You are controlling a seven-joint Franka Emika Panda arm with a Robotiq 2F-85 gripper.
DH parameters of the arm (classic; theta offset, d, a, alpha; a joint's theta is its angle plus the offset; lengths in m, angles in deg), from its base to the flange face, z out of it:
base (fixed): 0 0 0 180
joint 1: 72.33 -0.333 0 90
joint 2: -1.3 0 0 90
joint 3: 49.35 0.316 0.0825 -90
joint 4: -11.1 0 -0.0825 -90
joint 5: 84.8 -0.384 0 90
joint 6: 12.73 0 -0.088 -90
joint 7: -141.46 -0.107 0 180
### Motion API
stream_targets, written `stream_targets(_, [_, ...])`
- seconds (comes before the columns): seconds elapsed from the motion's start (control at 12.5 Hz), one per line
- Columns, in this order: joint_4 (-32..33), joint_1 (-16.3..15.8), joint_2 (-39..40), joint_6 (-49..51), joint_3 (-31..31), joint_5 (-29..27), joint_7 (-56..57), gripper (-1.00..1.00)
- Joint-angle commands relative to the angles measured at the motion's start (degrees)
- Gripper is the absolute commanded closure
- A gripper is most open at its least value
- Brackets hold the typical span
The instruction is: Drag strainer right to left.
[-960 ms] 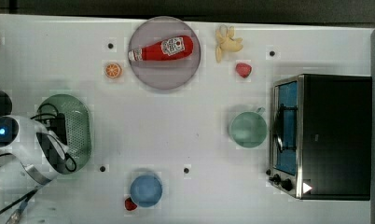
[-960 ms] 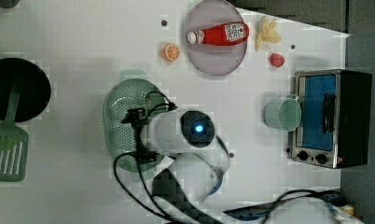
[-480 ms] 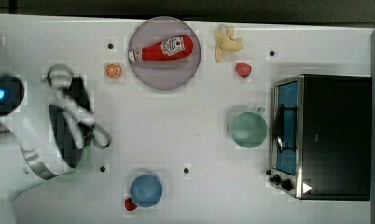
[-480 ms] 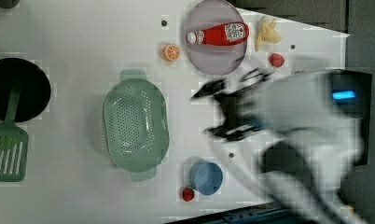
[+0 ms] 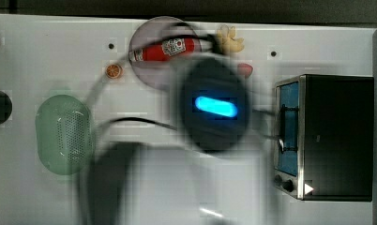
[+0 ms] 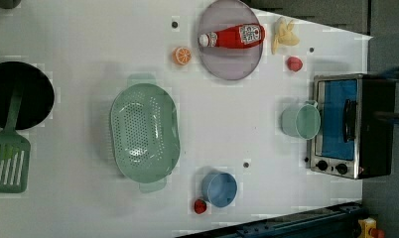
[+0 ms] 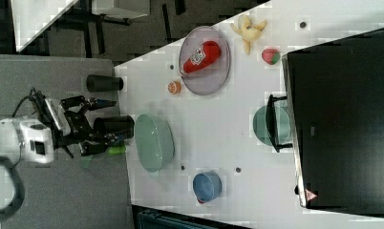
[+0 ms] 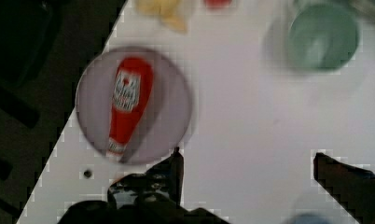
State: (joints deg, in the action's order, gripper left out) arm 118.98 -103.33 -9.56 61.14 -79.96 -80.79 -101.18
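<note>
1. The strainer (image 6: 145, 131), a pale mint-green oval basin with rows of small holes, lies on the white bench (image 6: 88, 49) at the left view's left of centre, nothing touching it; in the top view it (image 5: 64, 134) sits near the top view's left edge.
2. Beside it at the left view's left lie a dark round pan (image 6: 19, 94) and a green slotted spatula (image 6: 8, 161); a blue cup (image 6: 220, 189) stands near its lower end.
3. A red ketchup bottle (image 6: 232, 37) lies on a grey plate (image 6: 230, 69); its white label carries writing too small to read. A halved orange (image 6: 182, 55) is just beside the plate.
4. A green mug (image 6: 300, 121) stands just in front of the toaster oven (image 6: 351, 126).
5. The hand (image 7: 97, 121) shows in the right view with its fingers spread wide and nothing between them.
6. Compared with a second ago, the arm no longer covers the strainer in the left view; the strainer keeps its place there.
</note>
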Motion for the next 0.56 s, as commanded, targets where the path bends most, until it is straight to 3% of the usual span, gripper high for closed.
stream_targets(0.08, [2.17, 0.17, -1.08, 3.14, -3.00, 3.78, 20.92, -1.00])
stream_targets(0.56, [2.23, 0.14, -1.00, 2.94, -4.31, 4.52, 22.03, -1.00])
